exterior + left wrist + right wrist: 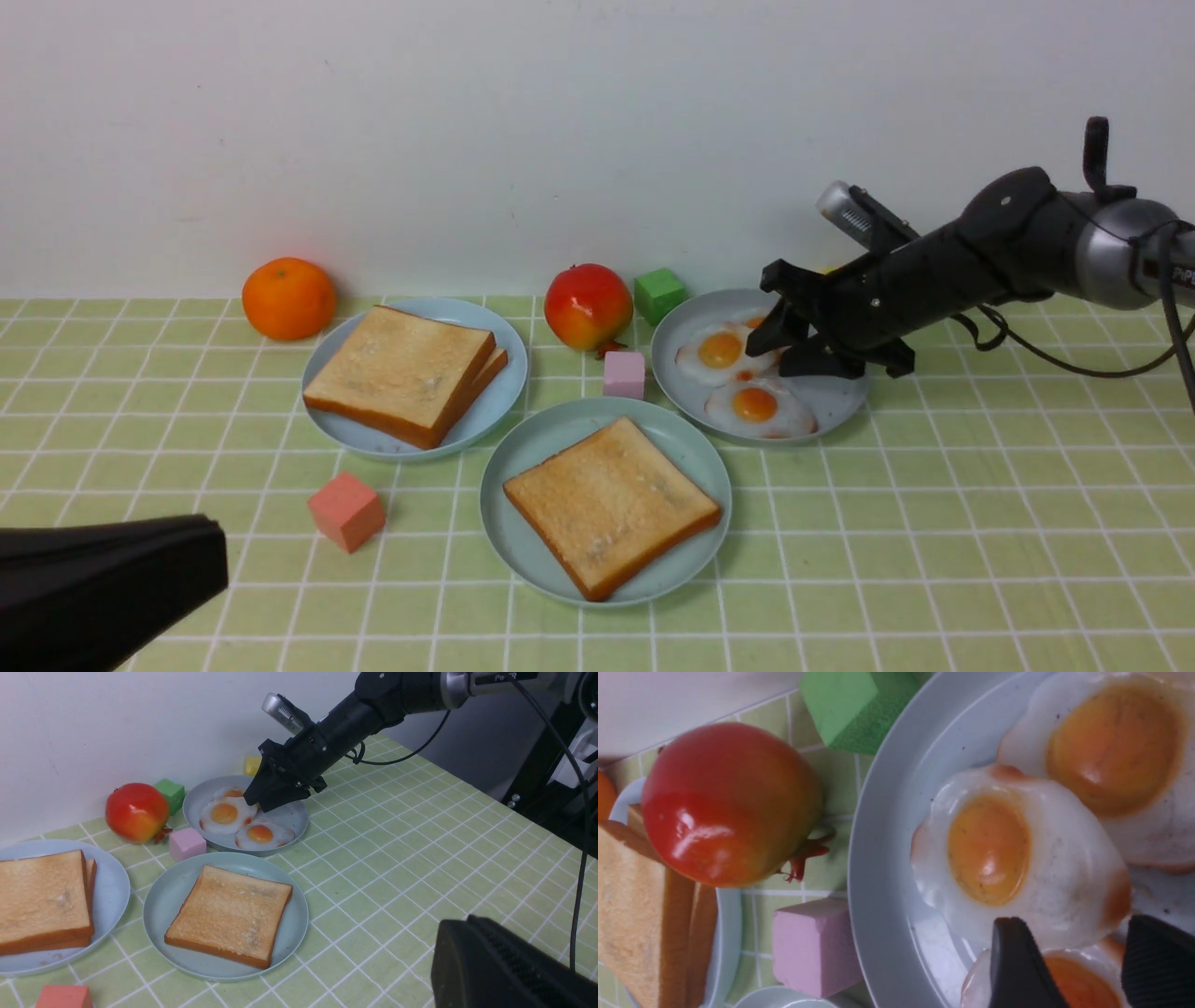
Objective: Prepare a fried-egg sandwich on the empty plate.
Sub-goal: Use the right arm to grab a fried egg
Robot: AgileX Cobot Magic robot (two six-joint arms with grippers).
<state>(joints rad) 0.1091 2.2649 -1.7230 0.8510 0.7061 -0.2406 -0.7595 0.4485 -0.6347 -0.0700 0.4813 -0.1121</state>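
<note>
The pale mint plate (523, 457) sits front centre with one golden toast slice (611, 504) lying flat on it. Two more toast slices (401, 373) are stacked on the light-blue plate (504, 397) to its left. Three fried eggs (756, 406) overlap on the grey plate (840, 401) at the right. My right gripper (758, 313) hovers open low over those eggs; in the right wrist view its fingers (1013, 961) straddle the overlapping edges of two eggs (990, 849). My left gripper (219, 560) is shut and empty at the near left, away from every plate.
An orange (288, 298) and a red fruit (588, 306) stand near the back wall. A green cube (659, 294) and a pink cube (624, 374) lie between the plates. A salmon cube (346, 511) rests left of the mint plate. A yellow block (252, 764) hides behind the grey plate.
</note>
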